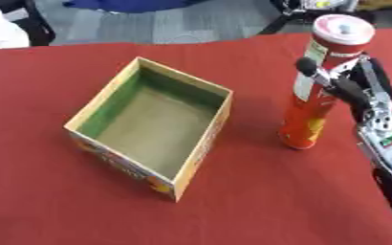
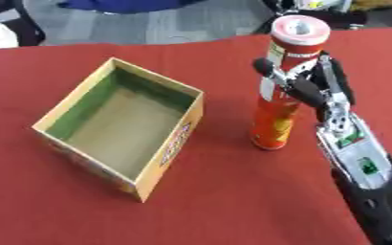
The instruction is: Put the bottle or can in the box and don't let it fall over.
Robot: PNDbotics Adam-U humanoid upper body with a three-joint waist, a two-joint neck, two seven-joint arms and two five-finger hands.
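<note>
Wrapping my right hand (image 2: pixel 312 88) around the upper part of the tall red can (image 2: pixel 281 86), I have fingers and thumb curled on it. Its base stands upright on the red tablecloth (image 2: pixel 233 201). Label writing is too blurred to read. To its left sits the open cardboard box (image 1: pixel 179 179), apart.

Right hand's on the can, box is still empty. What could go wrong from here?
1. The can is tall and narrow, and the right hand holds it on its upper half. A sideways pull may tip it on the red cloth.
2. The box has upright walls. If the can is not lifted high enough, its base may catch the near wall and shove the box.
3. A tall can may topple if released at a tilt.
</note>
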